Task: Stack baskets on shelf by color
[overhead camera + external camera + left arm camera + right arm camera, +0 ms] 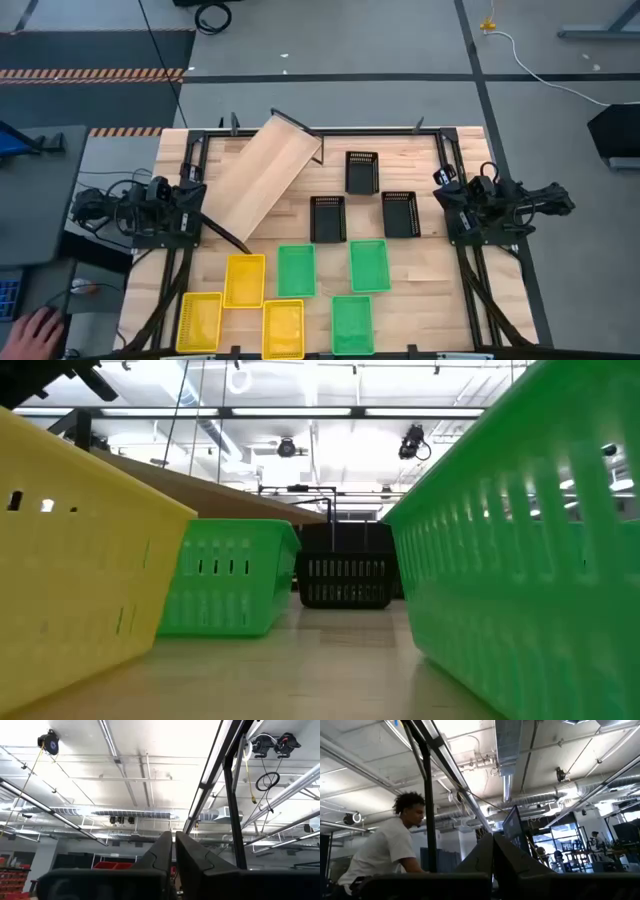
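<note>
Nine baskets lie loose; the slanted shelf [262, 175], long axis toward one o'clock, sits nearer the left tool [174, 851]; both tools pinched empty.

Both arms are dark, near-black machines of blocky jointed housings, the left arm [150, 208] trailing a tangle of thin black cables and the right arm [495, 205] carrying looped black wires over its wrist. Each wrist view shows matte black, wedge-shaped fingers [192, 865] [510, 865] with smooth angled faces and a flat black crossbar below.
</note>
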